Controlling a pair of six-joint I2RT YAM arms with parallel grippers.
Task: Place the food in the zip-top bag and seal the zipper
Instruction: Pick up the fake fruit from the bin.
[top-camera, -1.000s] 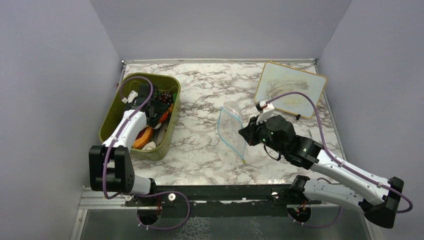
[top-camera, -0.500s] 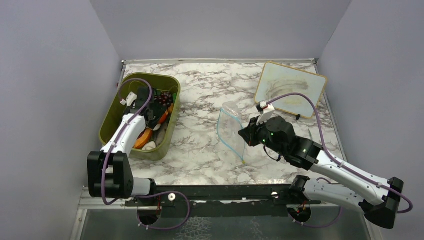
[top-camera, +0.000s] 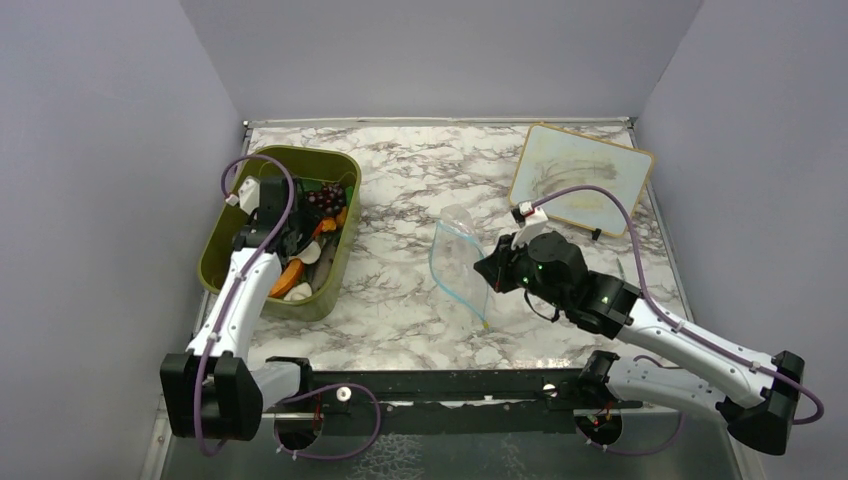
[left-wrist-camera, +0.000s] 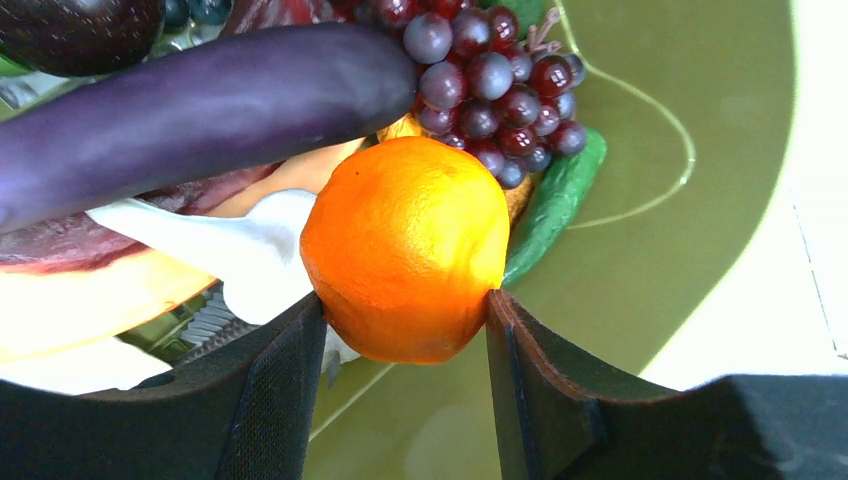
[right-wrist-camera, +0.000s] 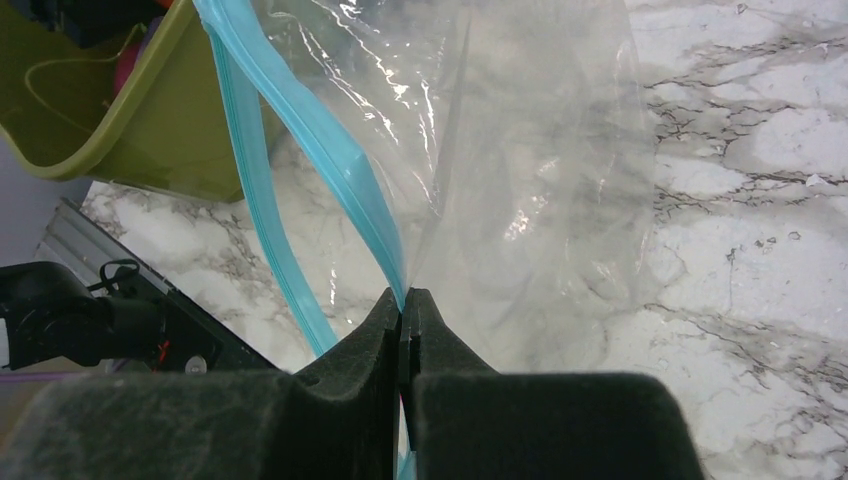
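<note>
My left gripper (left-wrist-camera: 402, 305) is shut on a round orange piece of the food (left-wrist-camera: 405, 262) and holds it above the floor of the olive-green tub (top-camera: 222, 230). Below it lie the dark purple grape bunch (left-wrist-camera: 495, 85), a purple eggplant (left-wrist-camera: 200, 110) and a white slice (left-wrist-camera: 225, 245). In the top view the left gripper (top-camera: 290, 235) is inside the tub. My right gripper (right-wrist-camera: 405, 300) is shut on the teal-blue zipper (right-wrist-camera: 330, 165) of the clear zip-top bag (right-wrist-camera: 530, 170), holding the bag's mouth open toward the tub (top-camera: 458, 262).
A white board with a tan frame (top-camera: 580, 180) lies at the back right of the marble table (top-camera: 410, 170). A green pod-shaped piece (left-wrist-camera: 555, 200) lies by the grapes. Purple walls stand on three sides. The table's metal front rail (right-wrist-camera: 110, 320) is near the bag.
My left arm has raised its gripper a little in the tub. The right gripper has shifted the bag slightly left.
</note>
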